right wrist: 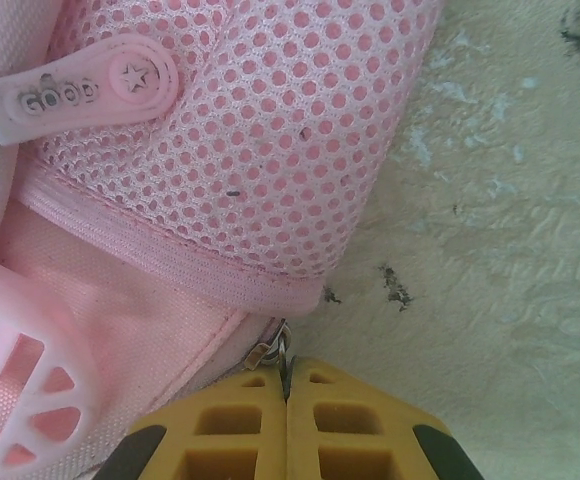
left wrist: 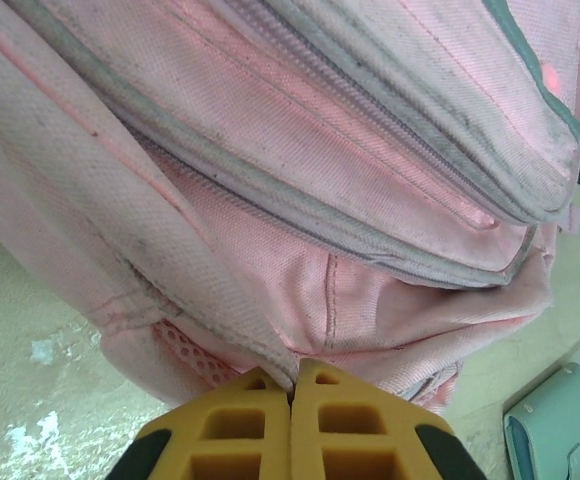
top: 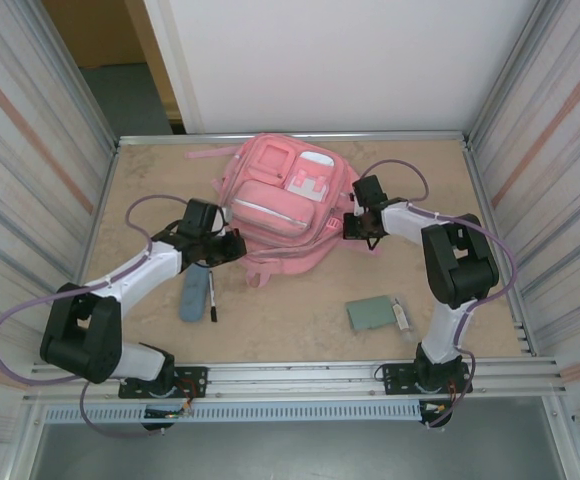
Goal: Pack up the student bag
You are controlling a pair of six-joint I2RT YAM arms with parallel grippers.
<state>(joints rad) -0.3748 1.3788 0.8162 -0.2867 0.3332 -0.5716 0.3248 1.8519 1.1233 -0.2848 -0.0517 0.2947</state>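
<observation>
Our left gripper (left wrist: 292, 382) pinches a fold of the large pink fabric backpack (top: 285, 200) lying far-centre; our right gripper (right wrist: 287, 378) clamps its small metal zip pull (right wrist: 276, 350), which could slip under skewed pulling.

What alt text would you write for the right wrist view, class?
The right pincer, yellow and shut, pinches a small metal zip pull at the seam of the pink student bag. Above it is a mesh pocket; the table lies right.

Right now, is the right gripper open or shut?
Shut: right gripper fingers meet, pinching a metal zipper pull on the student bag, below its mesh pocket.
</observation>
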